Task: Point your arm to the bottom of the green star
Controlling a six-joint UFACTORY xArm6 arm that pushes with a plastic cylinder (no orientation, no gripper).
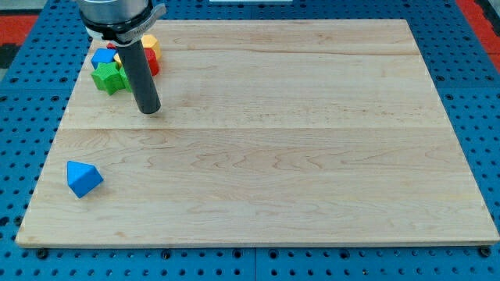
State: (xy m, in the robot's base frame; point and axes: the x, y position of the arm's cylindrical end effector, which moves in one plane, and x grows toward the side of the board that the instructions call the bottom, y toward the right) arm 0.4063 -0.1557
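Green star [109, 78] sits at the board's upper-left in a tight cluster; my tip [148, 110], a bare rod holding nothing, rests just right and slightly below; we should slide left along the star's lower edge, without nudging it.

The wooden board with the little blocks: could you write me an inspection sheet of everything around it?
Surface: pale wooden board, lying flat, mostly bare.
Job's things: green star near the view's top left corner; my tip is to its right and slightly lower, apart from it.
Clutter: a blue block, a yellow block and a red block bunched around the star, shapes partly hidden by the rod; a blue triangular block alone at the view's lower left.
Gripper: none, only a dark rod.
Cables: nothing seen.
Surroundings: blue perforated table; red patches at the top corners.
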